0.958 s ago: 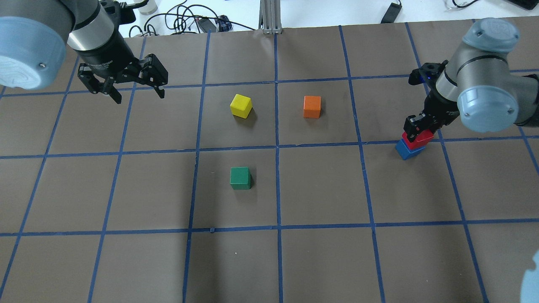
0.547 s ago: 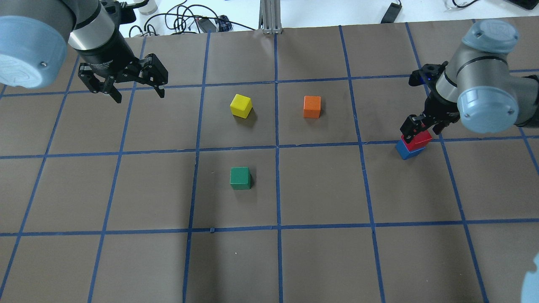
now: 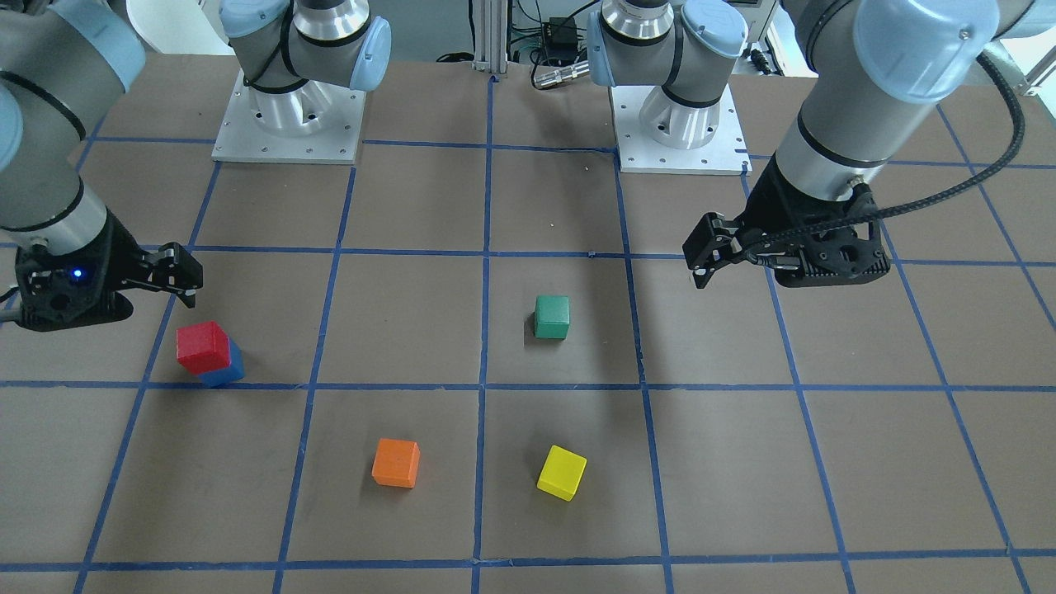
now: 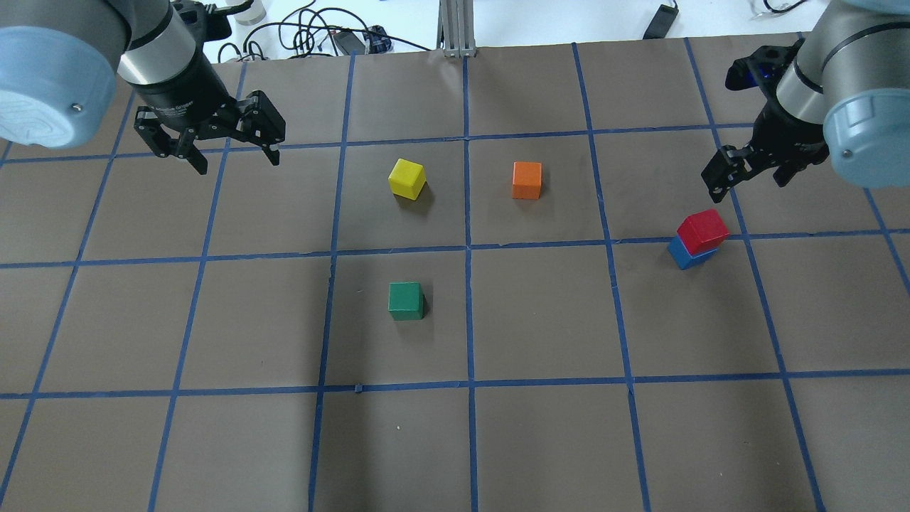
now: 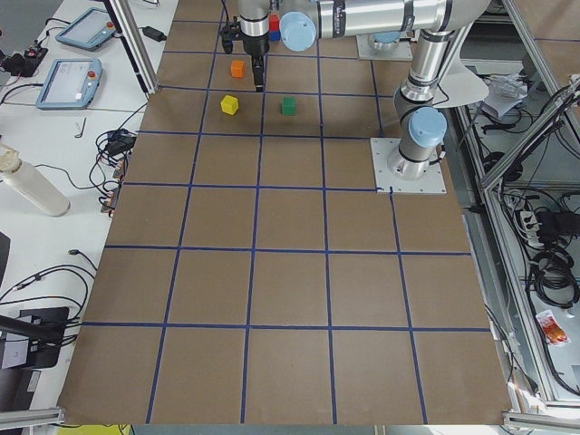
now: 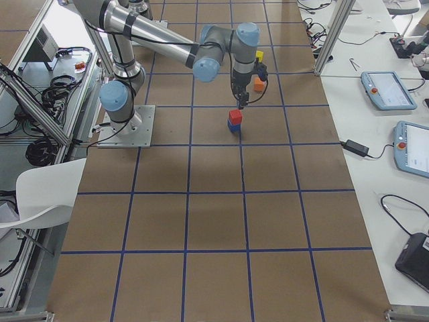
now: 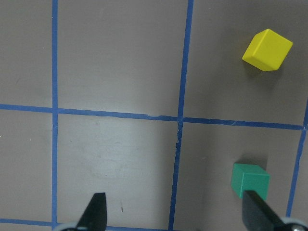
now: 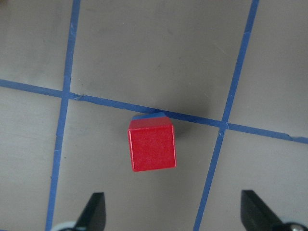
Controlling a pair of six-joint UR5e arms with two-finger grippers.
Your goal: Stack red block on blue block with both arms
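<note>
- Here, on your brown paper-covered counter (image 4: pixel 540 441), ruled into squares by blue tape (image 4: pixel 467 249), the red block (image 4: pixel 703 228) sits on top of the blue block (image 4: pixel 682 254). It is turned slightly, so a blue corner shows beneath it. The stack stands against a tape line on the robot's right side.
- You can see white lettering on the black collar above the left hand (image 4: pixel 236 163), but it is too small to read.
- Around the counter you have white benches, a tangle of cables (image 4: pixel 313 32) and an aluminium post (image 4: pixel 451 28) at the far edge. Two teach pendants (image 6: pixel 382 89) lie on the operators' side and a white chair (image 6: pixel 40 194) stands behind the robot.
- The right arm (image 4: pixel 817 78) reaches in with its wrist pointing down. The right hand (image 4: pixel 746 176) hangs above the stack and a little beyond it, touching neither block. Its fingers are spread wide on nothing, and a blue light (image 3: pixel 76 272) glows on its housing.
- From the right wrist camera you look straight down on the red block, which lies between the two fingertips (image 8: pixel 96 211).
- The left arm (image 4: pixel 153 53) holds its hand over the far left squares. That hand points down, with its fingers apart and empty, well apart from the stack.
- A green cube (image 4: pixel 406 301), a yellow cube (image 4: pixel 407 178) and an orange cube (image 4: pixel 527 180) lie singly at mid-counter.
</note>
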